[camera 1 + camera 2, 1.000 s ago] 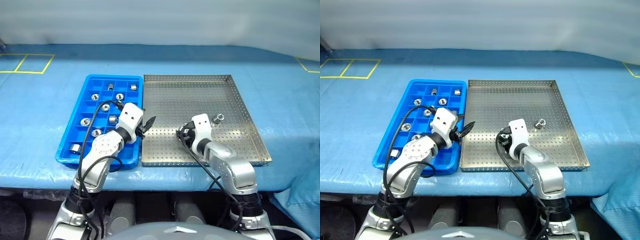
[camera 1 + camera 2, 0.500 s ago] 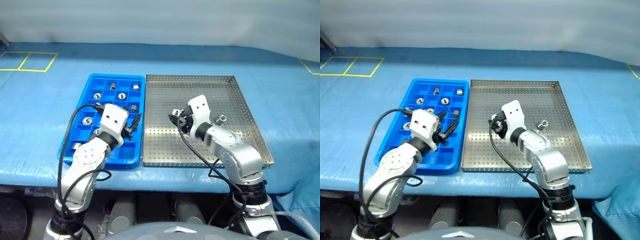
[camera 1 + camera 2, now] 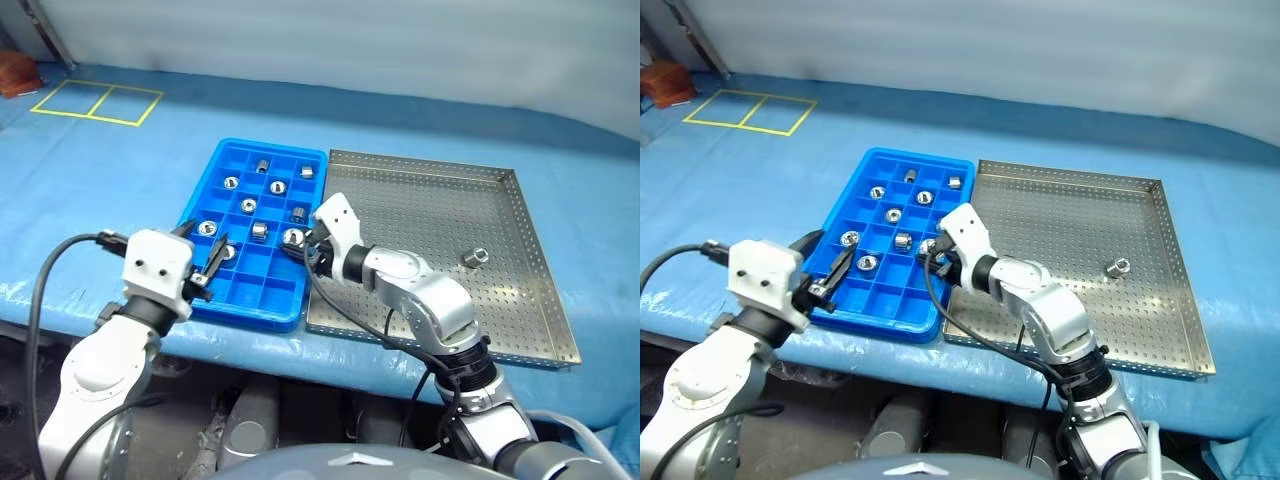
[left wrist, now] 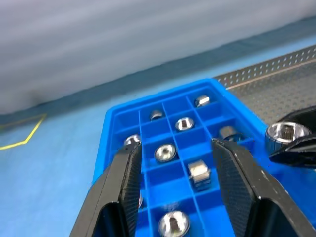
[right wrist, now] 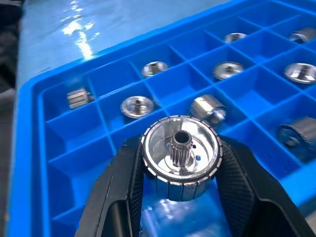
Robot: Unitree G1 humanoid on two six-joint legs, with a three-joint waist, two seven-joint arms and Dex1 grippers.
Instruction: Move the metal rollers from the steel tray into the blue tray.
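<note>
The blue tray lies left of the steel tray, and several metal rollers sit in its compartments. One roller lies on the steel tray's right half. My right gripper is shut on another roller, held just above the blue tray's right-hand compartments beside the steel tray's edge. That same roller shows at the side of the left wrist view. My left gripper is open and holds nothing, hovering at the blue tray's near left corner.
Both trays rest on a table covered in blue cloth. Yellow tape squares mark its far left. The table's front edge runs just below the trays. A black cable trails from my right wrist over the steel tray's front.
The view has swung left. My right gripper has carried its roller from the steel tray leftward over the blue tray. My left gripper has drawn back and left, off the blue tray's middle.
</note>
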